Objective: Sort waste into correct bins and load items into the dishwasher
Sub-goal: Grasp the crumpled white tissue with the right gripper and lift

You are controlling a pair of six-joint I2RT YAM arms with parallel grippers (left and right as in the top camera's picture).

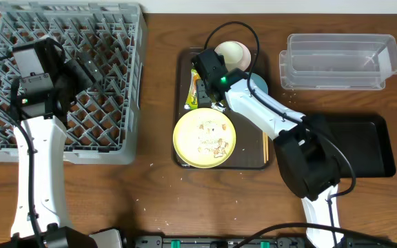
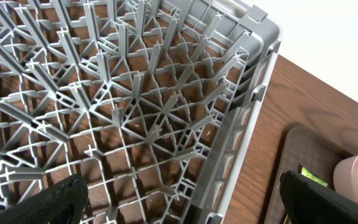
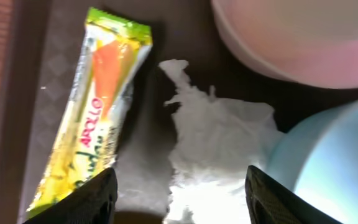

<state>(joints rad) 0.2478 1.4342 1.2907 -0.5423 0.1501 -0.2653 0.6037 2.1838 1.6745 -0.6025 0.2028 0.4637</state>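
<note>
On the brown serving tray (image 1: pixel 243 157) lie the green-and-orange wrapper (image 3: pixel 95 106), a crumpled white tissue (image 3: pixel 219 143), the small white cup (image 3: pixel 297 37), the light blue bowl (image 3: pixel 334 162) and the pale yellow plate (image 1: pixel 204 138). Wooden chopsticks (image 1: pixel 265 148) rest along the tray's right side. My right gripper (image 3: pixel 182 193) is open just above the tray, its fingers on either side of the tissue; the wrapper is beside the left finger. My left gripper (image 2: pixel 188 196) hangs open and empty over the right rim of the grey dish rack (image 2: pixel 247 106).
The clear tub (image 1: pixel 340 62) stands at the back right, with the black tray (image 1: pixel 364 148) in front of it. The right arm crosses above the blue bowl and hides most of it from overhead. Pale specks (image 1: pixel 147 205) dot the table near the front edge.
</note>
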